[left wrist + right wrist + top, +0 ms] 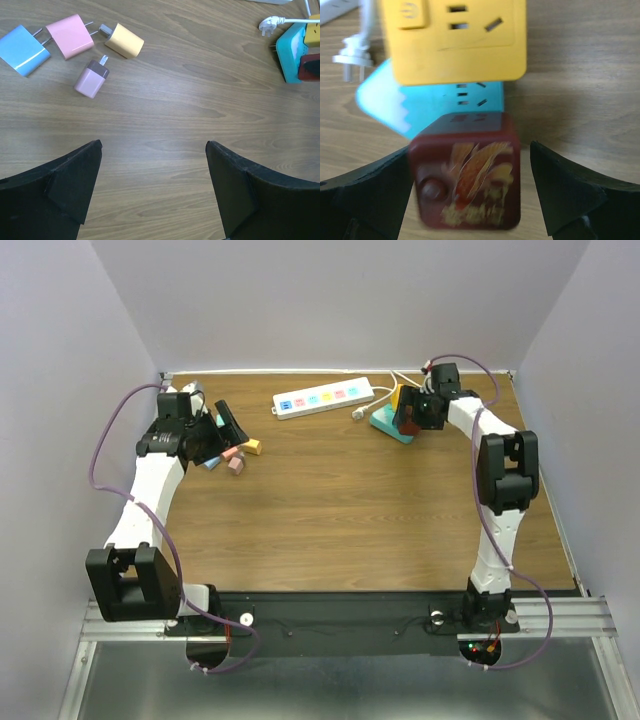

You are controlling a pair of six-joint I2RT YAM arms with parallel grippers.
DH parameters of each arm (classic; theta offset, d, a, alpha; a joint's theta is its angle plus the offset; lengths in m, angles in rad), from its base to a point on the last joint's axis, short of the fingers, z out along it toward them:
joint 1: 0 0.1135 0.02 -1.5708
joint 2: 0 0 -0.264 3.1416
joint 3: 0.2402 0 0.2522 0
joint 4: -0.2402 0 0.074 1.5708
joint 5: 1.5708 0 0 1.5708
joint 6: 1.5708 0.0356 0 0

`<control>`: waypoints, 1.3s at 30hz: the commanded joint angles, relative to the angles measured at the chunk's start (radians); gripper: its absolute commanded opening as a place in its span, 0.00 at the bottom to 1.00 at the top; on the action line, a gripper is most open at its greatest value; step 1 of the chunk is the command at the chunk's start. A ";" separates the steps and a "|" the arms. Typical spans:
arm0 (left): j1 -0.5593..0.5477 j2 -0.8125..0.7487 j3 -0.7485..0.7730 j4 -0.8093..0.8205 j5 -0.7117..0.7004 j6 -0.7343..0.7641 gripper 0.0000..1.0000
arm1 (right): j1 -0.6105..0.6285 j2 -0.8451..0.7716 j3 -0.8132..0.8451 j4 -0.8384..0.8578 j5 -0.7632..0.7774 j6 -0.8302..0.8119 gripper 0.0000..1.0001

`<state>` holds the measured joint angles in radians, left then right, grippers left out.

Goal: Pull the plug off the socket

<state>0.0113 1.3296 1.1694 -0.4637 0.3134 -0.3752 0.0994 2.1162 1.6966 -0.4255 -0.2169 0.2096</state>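
Top external view: the socket (325, 398) lies near the far edge of the surface (330, 510), pastel faces up. From here we see nothing seated in them. Its cord's own white plug (358, 416) lies loose just beside it. The right end effector (412, 416) hangs over a teal block (383, 426) to the right of the strip. The left end effector (224, 436) is well apart, near some small chargers (240, 455).

Left wrist view: the fingers stand wide apart over bare wood, holding nothing.

Right wrist view: the fingers are spread around a dark red cube (465, 172) without pinching it. The left one seems to touch it, and a slit shows on the right. The cube is blurred and sits against the teal block, below a yellow block (455, 40). We take it for the plug, though we cannot tell whether it is seated in anything.

We judge the cube hard, glossy and light, so it is best taken across two opposite flat sides and drawn straight out. The strip looks stiff and light too, and would likely slide or lift unless pressed down along its body.
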 commanded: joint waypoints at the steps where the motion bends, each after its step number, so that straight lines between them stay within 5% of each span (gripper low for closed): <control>1: -0.008 -0.004 0.019 0.022 0.018 0.018 0.96 | 0.002 0.054 0.072 -0.035 0.028 0.013 0.93; 8: -0.008 -0.006 0.012 0.020 0.024 0.022 0.96 | 0.010 0.034 0.086 -0.035 0.025 0.014 0.75; 16: -0.008 -0.001 -0.001 0.033 0.035 0.016 0.96 | 0.052 -0.099 -0.047 -0.038 0.059 0.027 0.13; 27: -0.054 0.036 -0.056 0.112 0.079 -0.014 0.96 | 0.330 -0.511 -0.578 -0.038 0.117 0.151 0.01; 33: -0.180 0.111 -0.037 0.169 0.090 -0.047 0.90 | 0.508 -0.490 -0.597 0.020 0.140 0.307 0.00; 39: -0.319 0.163 -0.025 0.211 0.084 -0.102 0.86 | 0.560 -0.447 -0.611 0.079 0.200 0.509 0.00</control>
<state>-0.2447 1.4899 1.1206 -0.3107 0.3847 -0.4370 0.6426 1.6524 1.0946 -0.4404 -0.0765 0.5457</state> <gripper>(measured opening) 0.864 0.658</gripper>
